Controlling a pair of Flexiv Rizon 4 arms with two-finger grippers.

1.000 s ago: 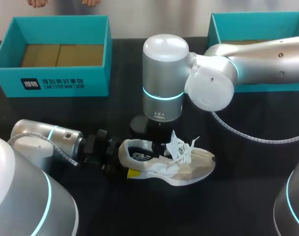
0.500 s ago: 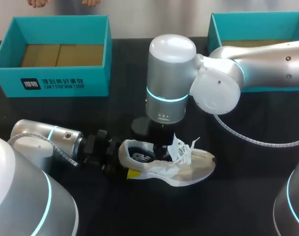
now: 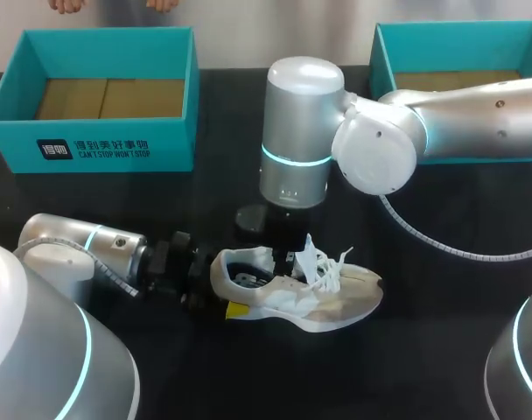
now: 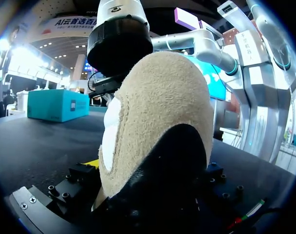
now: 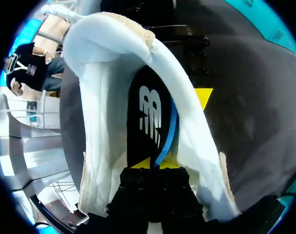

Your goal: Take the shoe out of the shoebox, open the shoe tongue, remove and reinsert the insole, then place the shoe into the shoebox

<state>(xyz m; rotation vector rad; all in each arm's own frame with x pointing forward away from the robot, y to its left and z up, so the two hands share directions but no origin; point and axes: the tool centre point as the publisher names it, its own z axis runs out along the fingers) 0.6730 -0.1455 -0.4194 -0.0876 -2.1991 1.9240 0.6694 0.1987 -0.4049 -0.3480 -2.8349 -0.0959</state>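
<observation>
Your beige suede sneaker (image 3: 323,297) lies lengthwise across the black surface (image 3: 161,201), toe pointing right. Your left hand (image 3: 224,289) pinches its heel; your right hand (image 5: 155,163) pinches the black insole (image 5: 148,117) inside.

Setting: robot table in an exhibition hall, set up for a handling trial. Evidence:
- Black surface (image 3: 476,289) with little on it.
- Two silver arms with glowing cyan joint rings: left arm (image 3: 73,254) and right arm (image 3: 467,109), both reaching in over the surface.
- Coiled cable (image 3: 441,245) trailing from the right arm across the surface.
- Two open teal boxes (image 3: 100,144) (image 3: 384,52) at the far edge, laid out as stations.
- Single trial item: shoe (image 3: 310,297), insole (image 5: 148,112) showing.
</observation>
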